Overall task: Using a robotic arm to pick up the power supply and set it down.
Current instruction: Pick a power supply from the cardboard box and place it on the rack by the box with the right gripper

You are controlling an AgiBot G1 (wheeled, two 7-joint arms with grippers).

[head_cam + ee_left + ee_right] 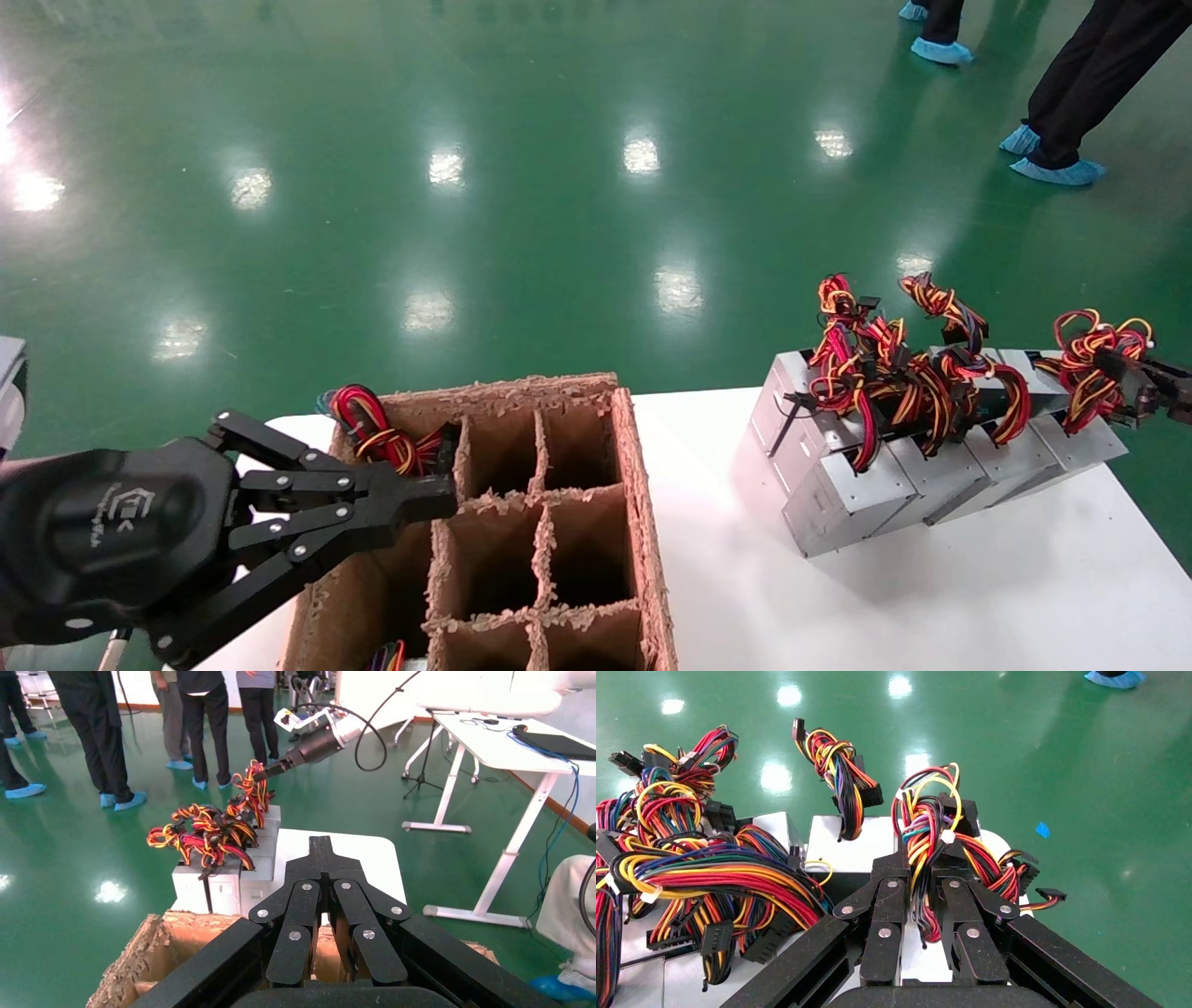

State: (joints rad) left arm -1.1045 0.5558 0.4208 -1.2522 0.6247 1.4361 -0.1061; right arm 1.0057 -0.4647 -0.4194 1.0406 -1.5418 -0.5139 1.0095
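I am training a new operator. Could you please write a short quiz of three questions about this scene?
1. True or false: the right gripper is closed on a wire bundle.
2. Where is the left gripper? A) above the cardboard carton B) on the floor
3. Fill in: the power supplies stand on the white ____.

Key: 1 true; 2 A; 3 table.
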